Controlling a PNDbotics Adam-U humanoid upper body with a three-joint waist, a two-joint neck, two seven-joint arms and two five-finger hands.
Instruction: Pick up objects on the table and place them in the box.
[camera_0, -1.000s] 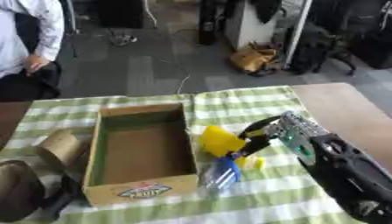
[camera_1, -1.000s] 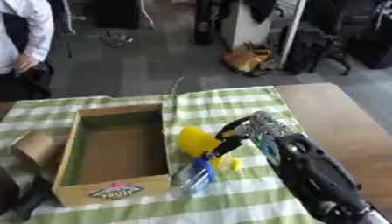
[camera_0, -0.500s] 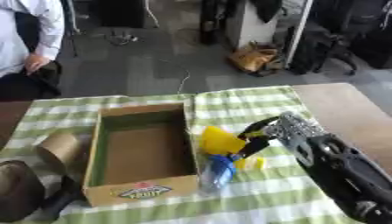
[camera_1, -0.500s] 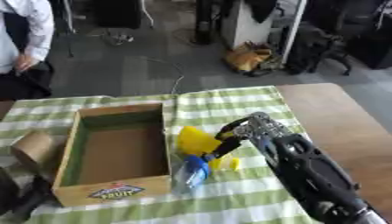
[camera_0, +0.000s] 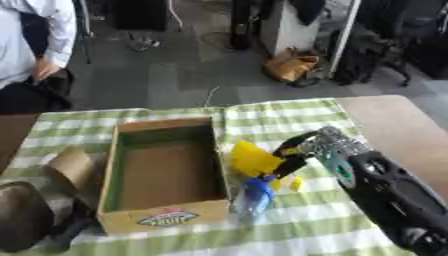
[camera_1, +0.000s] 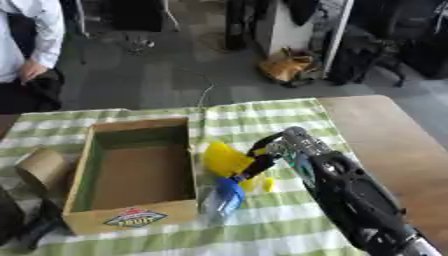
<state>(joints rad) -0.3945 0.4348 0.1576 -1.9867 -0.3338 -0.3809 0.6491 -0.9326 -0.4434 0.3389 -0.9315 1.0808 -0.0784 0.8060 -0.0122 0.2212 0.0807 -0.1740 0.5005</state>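
Note:
An open cardboard box (camera_0: 206, 208) lies on the green checked tablecloth, left of centre, with nothing visible inside. Just right of it are a yellow object (camera_0: 252, 159), a small yellow piece (camera_0: 297, 184) and a clear bottle with a blue cap (camera_0: 253, 197) lying on its side. My right hand (camera_0: 296, 151) reaches in from the lower right, its dark fingers curled down at the yellow object's right edge; whether they hold it is hidden. My left hand does not show.
A brown paper roll (camera_0: 72, 167) and a dark rounded object (camera_0: 22, 221) sit left of the box. Bare brown table (camera_0: 398, 125) lies to the right of the cloth. A seated person is at the far left edge.
The right hand has shifted slightly left and lower toward the yellow object. The box and yellow pieces have stayed put; the bottle has shifted slightly.

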